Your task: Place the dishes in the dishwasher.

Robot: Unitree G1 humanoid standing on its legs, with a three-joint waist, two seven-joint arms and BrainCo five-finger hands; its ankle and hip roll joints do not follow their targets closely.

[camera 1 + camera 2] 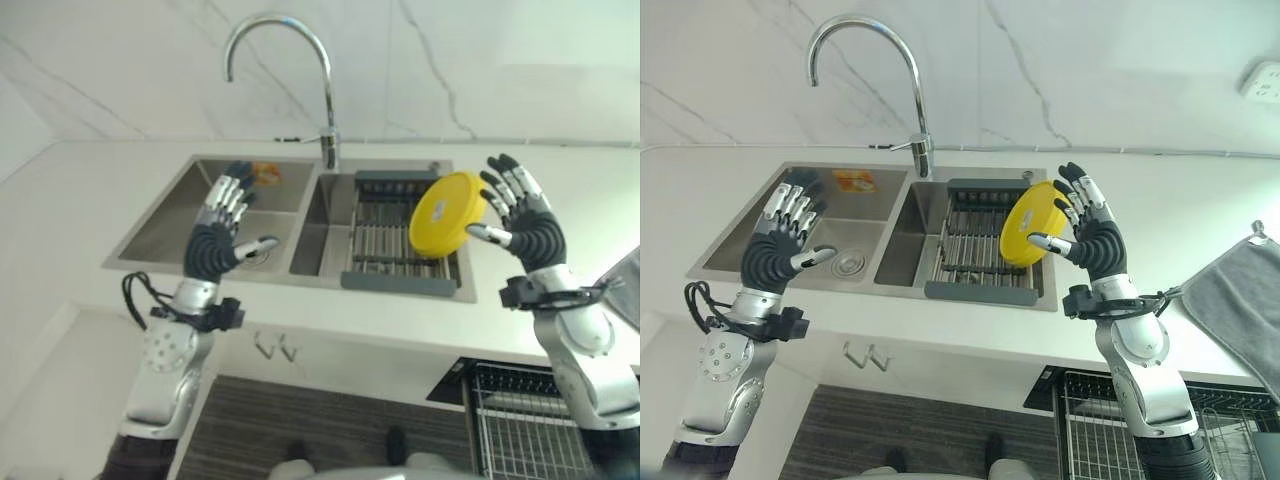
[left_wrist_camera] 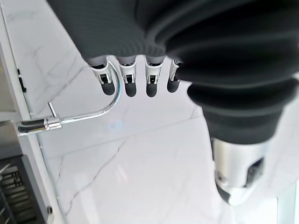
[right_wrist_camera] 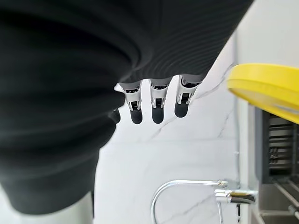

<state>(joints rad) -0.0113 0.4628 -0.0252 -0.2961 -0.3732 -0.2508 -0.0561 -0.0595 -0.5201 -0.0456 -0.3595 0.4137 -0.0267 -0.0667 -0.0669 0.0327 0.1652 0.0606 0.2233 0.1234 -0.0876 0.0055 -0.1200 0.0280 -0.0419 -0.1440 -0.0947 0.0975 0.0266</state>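
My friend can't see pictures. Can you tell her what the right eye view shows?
A yellow plate stands on edge in a rack in the sink. The open right hand is beside it, and the open left hand is over the sink's other side.

Two silver-grey metal arms with rounded, jointed casings end in dark ribbed rubbery covers over wrist and back of hand. The left robot hand (image 1: 215, 240) and the right robot hand (image 1: 1092, 240) both have silver fingers capped with dark tips. A black clamp-like band rings each forearm below the cover.
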